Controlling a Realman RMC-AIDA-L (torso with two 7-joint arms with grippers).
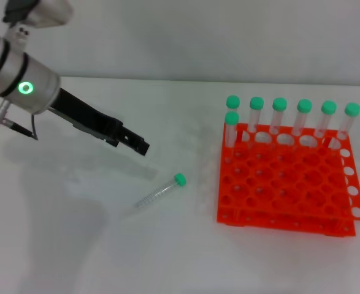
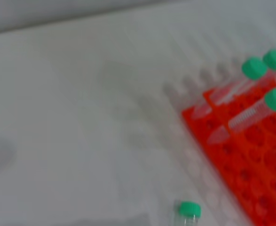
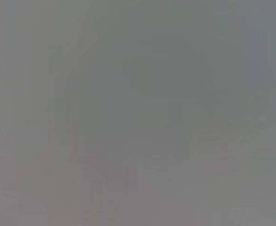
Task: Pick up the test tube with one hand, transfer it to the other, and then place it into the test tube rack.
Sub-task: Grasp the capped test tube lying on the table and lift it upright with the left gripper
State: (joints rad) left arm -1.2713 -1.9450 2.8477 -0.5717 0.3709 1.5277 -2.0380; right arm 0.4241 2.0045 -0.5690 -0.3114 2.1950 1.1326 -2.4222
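The slim clear test tube (image 1: 161,191), round green cap, lies flat on the smooth white table (image 1: 57,245); the orange gridded test tube rack (image 1: 284,187) sits near. Black forked left gripper (image 1: 140,146) hovers above, holding nothing; its gap I cannot tell.

I see bare table (image 1: 75,245) all around the lying test tube (image 1: 161,192), open from above. To its right, the orange test tube rack (image 1: 284,184) with upright green-capped tubes (image 1: 279,116) walls that side.
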